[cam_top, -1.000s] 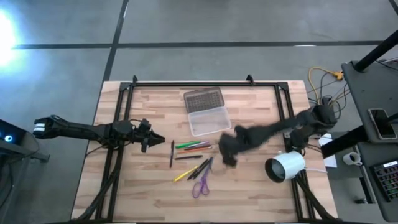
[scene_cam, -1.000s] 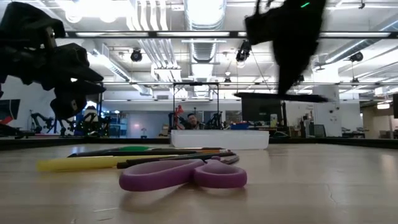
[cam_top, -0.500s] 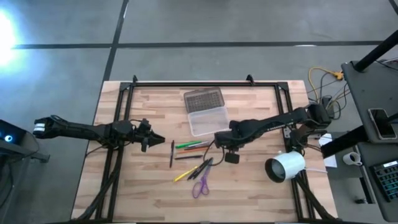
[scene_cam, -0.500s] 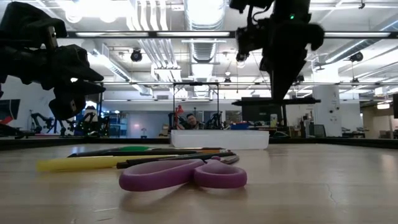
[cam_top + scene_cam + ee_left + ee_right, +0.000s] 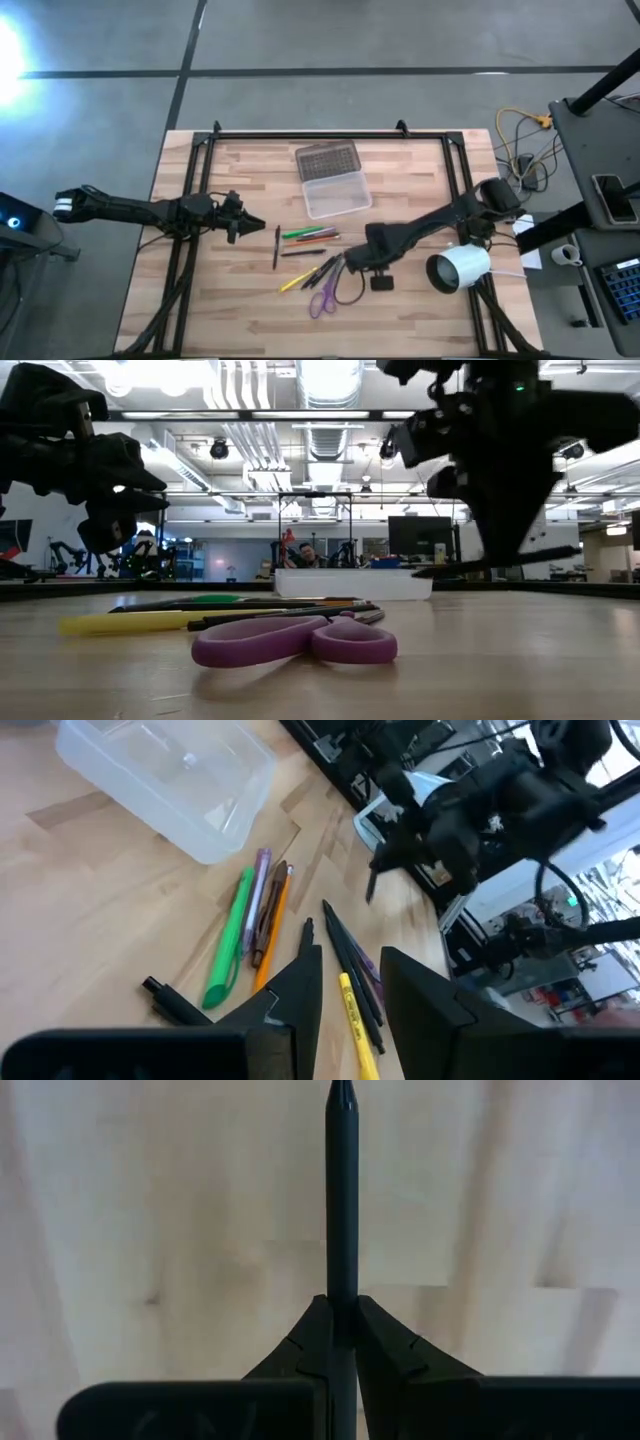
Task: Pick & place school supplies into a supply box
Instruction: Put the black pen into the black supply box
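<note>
My right gripper (image 5: 343, 1305) is shut on a black pen (image 5: 343, 1180) above the table, right of the loose supplies (image 5: 358, 262). In the low view the pen (image 5: 540, 557) hangs nearly level, well above the wood. Green and orange pens (image 5: 310, 235), a black pen (image 5: 276, 245), a yellow marker (image 5: 295, 282) and purple scissors (image 5: 322, 298) lie flat on the table. The clear supply box (image 5: 337, 192) rests behind them, its grey lid (image 5: 327, 160) folded open. My left gripper (image 5: 350, 990) waits open at the left (image 5: 245, 222), pointing at the pens. My right gripper pinches the black pen's shaft (image 5: 343, 1280) between its two fingers, somewhere along its middle. The fingers come from above, pointing down, and lie across the pen. The pen is lifted clear of the table, close to level, one end a little higher.
A white cylinder (image 5: 460, 268) lies on its side near the table's right edge, close to my right arm. Black rails (image 5: 330, 133) frame the far and side edges. Bare wood lies right of the scissors (image 5: 420, 310).
My right gripper has carried the black pen toward the table's near edge and downward, turning about its wrist as it went. The pen now hangs lower and slightly tilted. My left arm has kept still.
</note>
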`<state>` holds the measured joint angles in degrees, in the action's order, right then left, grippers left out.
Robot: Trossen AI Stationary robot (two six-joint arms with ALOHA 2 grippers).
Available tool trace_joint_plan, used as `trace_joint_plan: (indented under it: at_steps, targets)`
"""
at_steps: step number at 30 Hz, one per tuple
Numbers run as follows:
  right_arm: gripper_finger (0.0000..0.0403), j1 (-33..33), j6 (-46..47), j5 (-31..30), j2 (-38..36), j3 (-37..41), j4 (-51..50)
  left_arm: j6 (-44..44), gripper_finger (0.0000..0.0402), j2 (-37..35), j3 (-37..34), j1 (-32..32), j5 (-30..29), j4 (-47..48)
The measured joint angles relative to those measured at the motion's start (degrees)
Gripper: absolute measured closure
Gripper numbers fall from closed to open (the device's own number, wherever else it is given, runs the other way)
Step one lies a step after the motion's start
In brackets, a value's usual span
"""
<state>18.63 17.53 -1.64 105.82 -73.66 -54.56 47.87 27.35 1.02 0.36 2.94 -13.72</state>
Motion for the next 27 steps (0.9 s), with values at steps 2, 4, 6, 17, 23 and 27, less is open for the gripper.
trace_joint_plan:
  at_steps: [2,4,6,17,23,27]
  targets:
    - [0.0390,0.1,-0.4,-1.7,0.0,-0.9,-0.3,0.8,0.0313,0.0,0.0,0.0,0.0,0.0]
    - [0.0390,-0.8,-1.6,-4.2,-1.0,-1.2,-0.4,0.9,0.0313,0.0,0.0,0.0,0.0,0.0]
    - [0.0390,-2.7,-3.9,-6.3,-1.9,-1.6,-0.6,0.9,0.0313,0.0,0.0,0.0,0.0,0.0]
    - [0.0390,-21.9,-27.0,-10.1,0.1,-5.0,0.2,1.3,0.0313,0.0,0.0,0.0,-0.1,-0.2]
    - [0.0390,-26.1,-35.5,-10.3,3.2,-9.5,1.6,1.4,0.0313,0.0,0.0,0.0,-0.1,-0.2]
    - [0.0390,-26.1,-40.5,-10.0,7.7,-13.1,1.3,1.4,0.0313,0.0,0.0,0.0,-0.2,-0.2]
